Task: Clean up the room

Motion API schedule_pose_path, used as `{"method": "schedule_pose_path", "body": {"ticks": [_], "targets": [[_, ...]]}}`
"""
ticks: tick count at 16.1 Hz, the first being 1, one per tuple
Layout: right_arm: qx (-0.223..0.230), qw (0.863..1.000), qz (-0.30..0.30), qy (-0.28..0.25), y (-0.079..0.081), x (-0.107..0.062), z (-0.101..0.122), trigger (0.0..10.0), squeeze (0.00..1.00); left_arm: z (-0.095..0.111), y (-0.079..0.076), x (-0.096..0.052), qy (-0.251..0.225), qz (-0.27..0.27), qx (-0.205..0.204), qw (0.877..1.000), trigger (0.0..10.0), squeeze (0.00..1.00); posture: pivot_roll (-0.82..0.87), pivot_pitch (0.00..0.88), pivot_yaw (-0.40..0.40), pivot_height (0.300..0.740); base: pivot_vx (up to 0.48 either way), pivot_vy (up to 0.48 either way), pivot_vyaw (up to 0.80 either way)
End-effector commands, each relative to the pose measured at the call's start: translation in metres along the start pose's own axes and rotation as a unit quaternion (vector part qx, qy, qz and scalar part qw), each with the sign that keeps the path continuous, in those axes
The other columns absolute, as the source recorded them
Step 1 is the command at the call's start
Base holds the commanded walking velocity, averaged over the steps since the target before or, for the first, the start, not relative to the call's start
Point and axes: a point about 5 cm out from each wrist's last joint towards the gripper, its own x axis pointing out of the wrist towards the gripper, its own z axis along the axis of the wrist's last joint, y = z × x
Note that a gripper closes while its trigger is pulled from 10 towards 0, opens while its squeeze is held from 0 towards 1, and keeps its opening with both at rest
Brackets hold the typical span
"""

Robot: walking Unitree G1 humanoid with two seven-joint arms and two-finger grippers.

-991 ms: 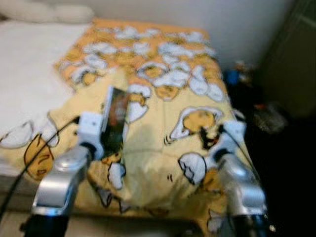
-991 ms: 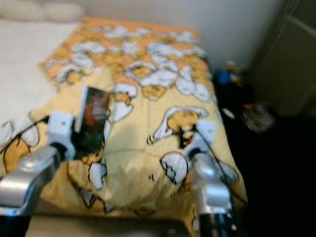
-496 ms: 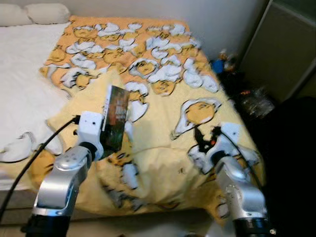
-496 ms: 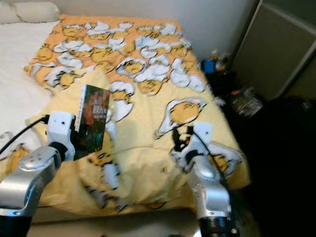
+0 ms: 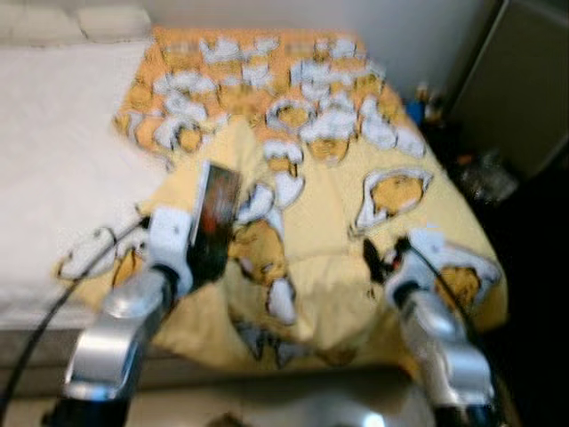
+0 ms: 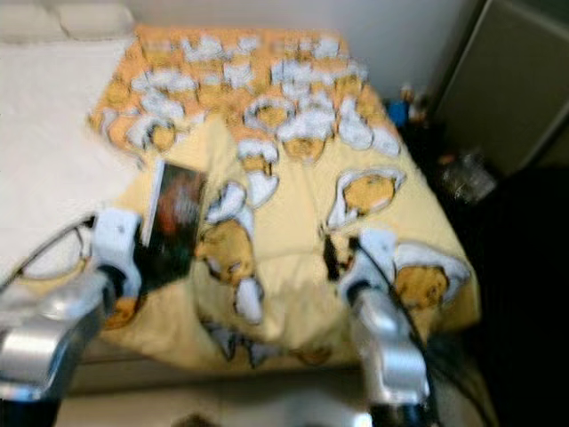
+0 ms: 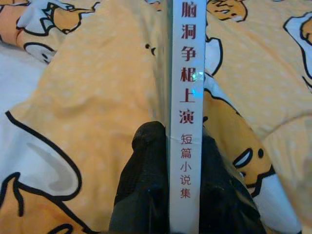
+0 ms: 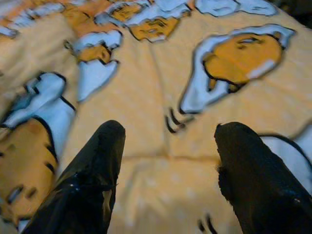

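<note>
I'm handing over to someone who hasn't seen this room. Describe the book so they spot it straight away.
Start at the bed, half covered by a yellow-orange cartoon blanket. Above the blanket's near left part, the left hand is shut on a thin book, held upright. It is the one dark thing against the bright print, with a white spine bearing red Chinese characters.

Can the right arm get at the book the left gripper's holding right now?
Probably yes. The right gripper is open over the blanket, and nothing stands between it and the book clamped upright in the left gripper.
</note>
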Motion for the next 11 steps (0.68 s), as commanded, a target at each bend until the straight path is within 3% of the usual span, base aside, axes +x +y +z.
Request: {"method": "schedule_pose_path", "body": {"ticks": [1, 11], "targets": [[-0.001, 1.000, 0.009, -0.008, 0.0069, 0.0010, 0.0046, 10.0, 0.00, 0.0104, 0.0033, -0.0026, -0.020, 0.003, 0.010, 1.000, 10.0, 0.00, -0.03, 0.000, -0.026, 0.740, 0.000, 0.356, 0.00], [-0.016, 1.000, 0.014, -0.010, 0.0050, 0.0024, 0.0058, 10.0, 0.00, 0.0100, 0.0008, 0.0002, -0.021, 0.003, 0.005, 1.000, 10.0, 0.00, -0.03, 0.000, -0.023, 0.740, 0.000, 0.371, 0.00]]}}
